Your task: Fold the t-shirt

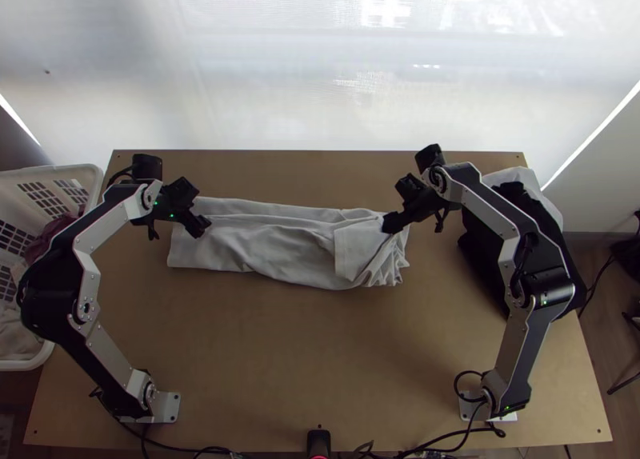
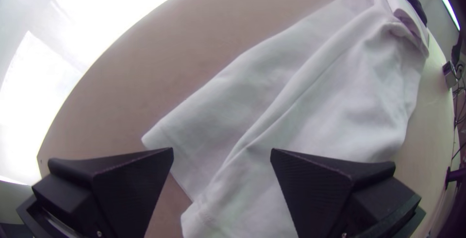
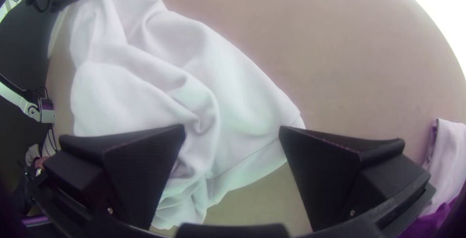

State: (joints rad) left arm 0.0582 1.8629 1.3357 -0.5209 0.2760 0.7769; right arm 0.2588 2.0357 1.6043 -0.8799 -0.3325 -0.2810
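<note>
The light grey t-shirt lies as a long folded strip across the table, bunched in pleats at its right end, with a flap turned over there. Over its left end is my left gripper; my right gripper is at the upper part of the right end. In the left wrist view the left gripper stands open above the cloth. The right wrist view has the right gripper open above the creased end of the shirt.
A dark and white pile of clothes lies at the table's right side, partly under the right arm. A white laundry basket with clothes stands at the left edge. Bare table lies in front of the shirt.
</note>
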